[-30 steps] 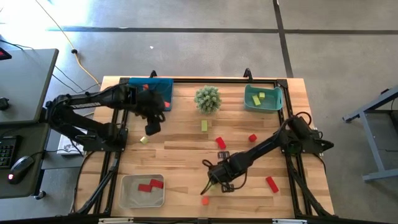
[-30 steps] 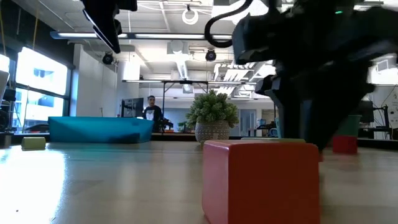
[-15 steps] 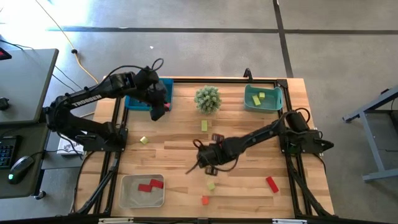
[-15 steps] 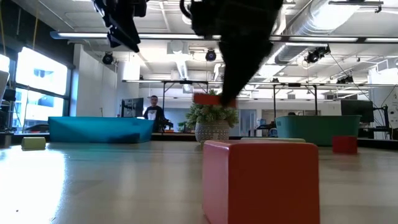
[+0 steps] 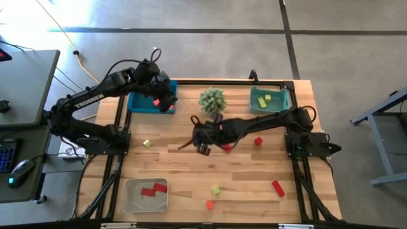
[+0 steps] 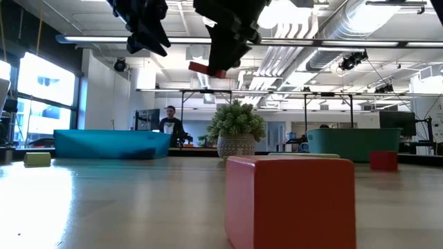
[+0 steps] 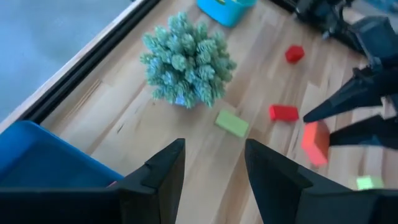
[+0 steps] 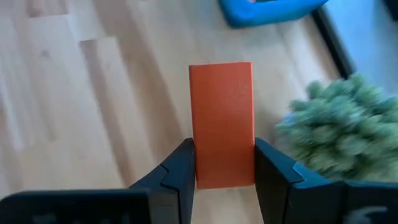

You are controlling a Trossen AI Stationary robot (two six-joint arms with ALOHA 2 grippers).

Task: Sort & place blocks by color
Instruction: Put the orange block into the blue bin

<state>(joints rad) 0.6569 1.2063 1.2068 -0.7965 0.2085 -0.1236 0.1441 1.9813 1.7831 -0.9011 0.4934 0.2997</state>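
Note:
My right gripper [image 8: 224, 157] is shut on an orange-red bar [image 8: 222, 118] and hangs above the table's middle [image 5: 198, 141], near the spiky green plant [image 5: 212, 100]. My left gripper [image 7: 212, 163] is open and empty, raised over the blue bin [image 5: 141, 102] at the far left. That bin holds an orange-red block [image 5: 156, 102]. Loose blocks lie flat on the wood: yellow-green ones [image 5: 147, 143] [image 5: 216, 189], red ones [image 5: 258, 140] [image 5: 278, 187] and an orange one [image 5: 210, 204]. A green bar [image 7: 232, 122] lies by the plant. My right gripper pinches the orange-red bar between its two fingers [image 8: 181, 167], on the long sides of one end [image 8: 222, 175]. The rest of the bar sticks out past the fingertips, in line with them. It is lifted clear of the table [image 6: 208, 68].
A teal bin [image 5: 257, 107] with yellow-green blocks sits at the far right. A clear bin [image 5: 130, 202] with red blocks sits at the near left. The plant stands between the two far bins. The wood at the table's left middle has free room.
My right gripper has lifted the orange-red bar from near the table's near edge and carried it up and toward the far left, as far as the plant. My left gripper has moved a little up and toward the far edge and now hangs over the blue bin.

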